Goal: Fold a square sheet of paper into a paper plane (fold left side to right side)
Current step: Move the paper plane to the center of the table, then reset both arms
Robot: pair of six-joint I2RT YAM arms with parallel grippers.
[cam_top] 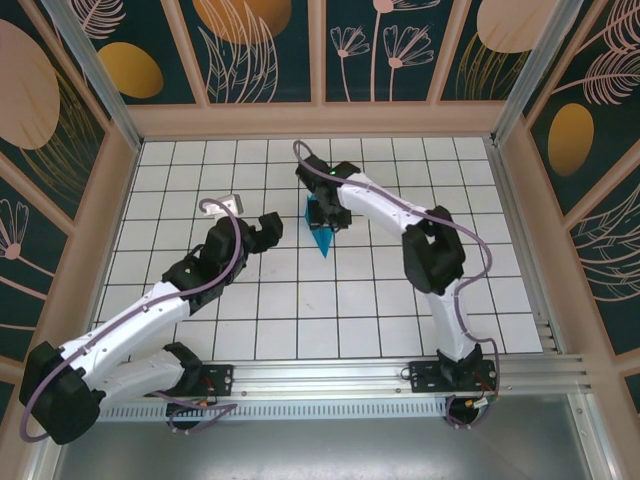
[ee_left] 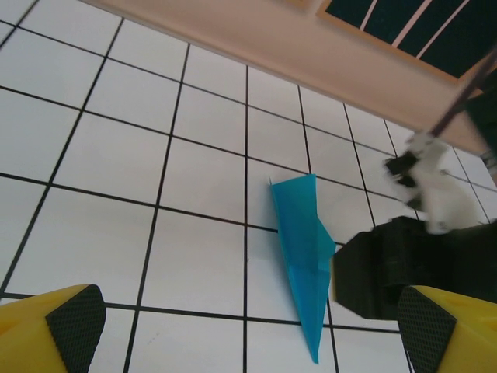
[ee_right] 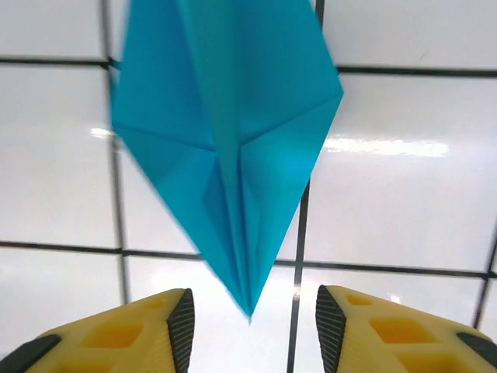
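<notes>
Slim pointed cyan-blue paper plane (cam_top: 322, 235) sits on the white grid-tiled tabletop (cam_top: 300, 300), centre & a bit far, nose toward the near side; folding looks done, so this is prob. the let-go step. Right arm's yellow fingers (ee_right: 180, 318) stand part-open w/ one paper tip btwn them, gripping nothing; left arm's fingers (ee_left: 74, 315) gape fully, empty, near the plane on its left. Next: right arm needs a straight lift clear, w/o snagging the creases.

We see the paper plane (ee_right: 225, 148) as matt creased paper on a glossy tabletop (ee_right: 404, 109) (it mirrors the lights), and the right gripper (ee_right: 252, 322) has yellow plastic fingers (ee_right: 116, 338) with rough black pads (ee_right: 181, 322).
</notes>
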